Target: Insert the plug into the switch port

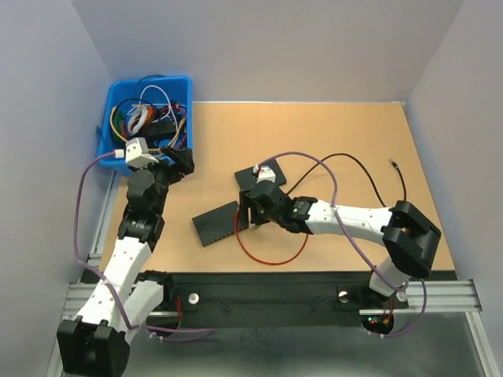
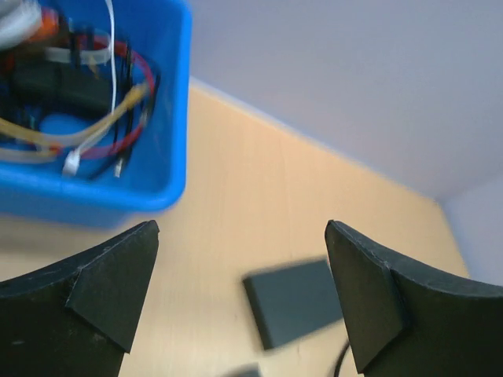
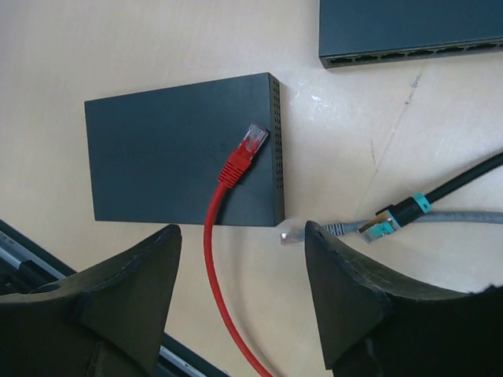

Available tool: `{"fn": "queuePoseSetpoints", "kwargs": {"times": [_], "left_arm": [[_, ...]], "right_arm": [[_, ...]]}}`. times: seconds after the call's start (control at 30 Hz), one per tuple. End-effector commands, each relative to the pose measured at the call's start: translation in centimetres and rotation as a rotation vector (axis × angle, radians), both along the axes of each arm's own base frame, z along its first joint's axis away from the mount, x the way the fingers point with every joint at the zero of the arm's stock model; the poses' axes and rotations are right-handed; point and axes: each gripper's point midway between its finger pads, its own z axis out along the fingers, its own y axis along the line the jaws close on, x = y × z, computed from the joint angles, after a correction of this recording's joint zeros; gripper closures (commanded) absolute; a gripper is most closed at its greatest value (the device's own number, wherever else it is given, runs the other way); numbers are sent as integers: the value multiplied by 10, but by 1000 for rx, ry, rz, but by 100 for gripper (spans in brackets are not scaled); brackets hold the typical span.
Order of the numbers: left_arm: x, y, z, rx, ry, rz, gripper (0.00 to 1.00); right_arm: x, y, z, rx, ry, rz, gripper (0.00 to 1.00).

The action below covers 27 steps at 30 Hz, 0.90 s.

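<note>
Currently: red plug [image 3: 250,143] lying on top of the dark switch [image 3: 165,157], near its vented edge, on the tabletop [image 3: 118,47]. Right claw [image 3: 241,236] parted above it, holding nothing. Left claw [image 2: 241,229] wide, empty, beside blue bin [image 2: 169,118].

- A bin [image 2: 94,206] is sitting at the far left corner of the counter [image 1: 346,141], with loose cables [image 2: 86,133] lying inside it.
- A switch [image 3: 185,161] is lying near the middle of the counter.
- A second switch [image 3: 409,31] is lying behind it and to the right, apart from it.
- The plug [image 3: 250,141] is lying on top of the first switch, its cable [image 3: 214,259] trailing off toward the counter's near edge.
- The right gripper [image 3: 240,259] is hanging over that cable, beside the switch.
</note>
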Motion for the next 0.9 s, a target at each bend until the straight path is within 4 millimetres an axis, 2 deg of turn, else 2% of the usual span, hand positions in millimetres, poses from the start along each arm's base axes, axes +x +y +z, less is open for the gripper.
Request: {"fn": "queuePoseSetpoints", "kwargs": {"times": [0.0,0.03,0.1,0.13,0.2,0.27,0.3,0.33,0.37,0.4,0.43,0.5,0.67,0.7,0.8,0.87], "left_arm": [[-8,-22,17,4,152,-114,1],[-8,-11,21,75,221,-62,1],[-12,-4,22,143,278,-39,1],[-18,2,13,208,334,-35,1],[-24,11,17,252,340,-1,1],[-31,16,5,299,359,0,1],[-33,17,0,307,362,0,1],[-33,17,-3,312,357,-3,1],[-36,16,-19,325,378,-16,1],[-37,16,-25,327,384,-20,1],[-37,15,-30,329,390,-24,1],[-37,12,-29,327,391,-44,2],[-34,1,-29,323,368,-101,3],[-34,0,-30,324,372,-108,4],[-34,-1,-33,327,378,-117,4],[-35,-2,-32,324,372,-121,4]], "right_arm": [[9,20,9,11,-32,-20,32],[9,22,1,-4,-21,-21,33],[9,27,-5,-14,-14,-27,33],[9,31,-5,-14,-15,-27,34],[8,36,-17,-42,-2,-29,35],[11,45,-16,-42,-7,-28,37],[10,48,-17,-46,-8,-26,37],[11,47,-28,-78,0,-33,40],[11,51,-33,-95,5,-32,41],[11,52,-30,-95,1,-36,42],[11,50,-38,-119,7,-42,43],[13,50,-41,-136,1,-55,46],[9,52,-58,-184,21,-51,62],[7,54,-60,-191,22,-46,68],[0,55,-74,-227,37,-37,76],[-3,55,-79,-235,43,-35,86]]}}
